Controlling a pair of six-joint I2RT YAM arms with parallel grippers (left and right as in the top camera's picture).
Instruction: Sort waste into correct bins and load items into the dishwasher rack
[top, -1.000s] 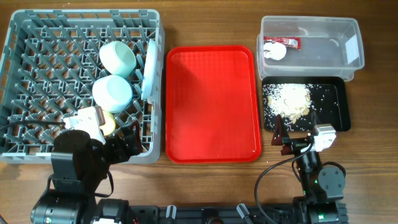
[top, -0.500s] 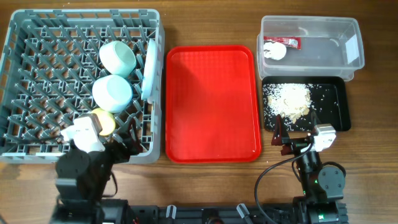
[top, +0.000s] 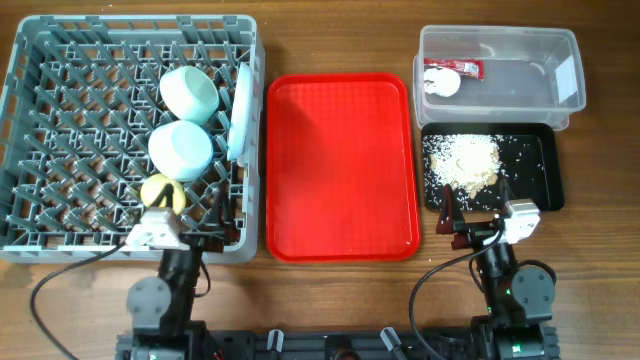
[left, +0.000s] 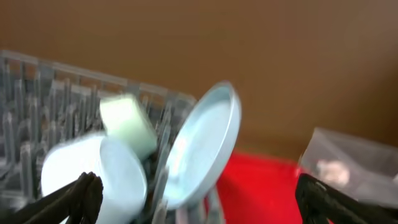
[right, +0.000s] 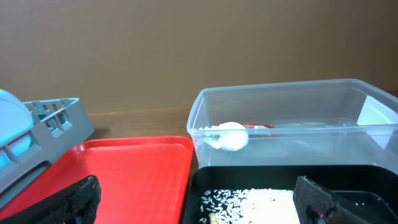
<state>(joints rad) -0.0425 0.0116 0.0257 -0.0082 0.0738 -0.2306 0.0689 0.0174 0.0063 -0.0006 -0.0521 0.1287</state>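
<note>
Both arms are raised at the near edge of the desk (top: 600, 290). The left gripper (left: 198, 198) has its jaws apart with nothing between them, above the rack's front edge. The right gripper (right: 198, 200) is likewise spread and empty, facing the black tray (top: 538, 175).

The rack holds two bowls (top: 190, 93), the upright plate (top: 240, 110) and the yellow cup (top: 160, 190). The sauce packet (top: 462, 68) and paper wad (top: 440, 84) lie in the clear tub (top: 520, 95), and the rice scraps (top: 465, 160) are in the black tray. The red tray (top: 340, 165) is bare. Fork and chopsticks cannot be made out.

The job looks close to done, so the step is likely parking. Done well, the left arm backs straight away from the rack's front wall, slowly, so neither finger clips the plate's rim or a peg.
</note>
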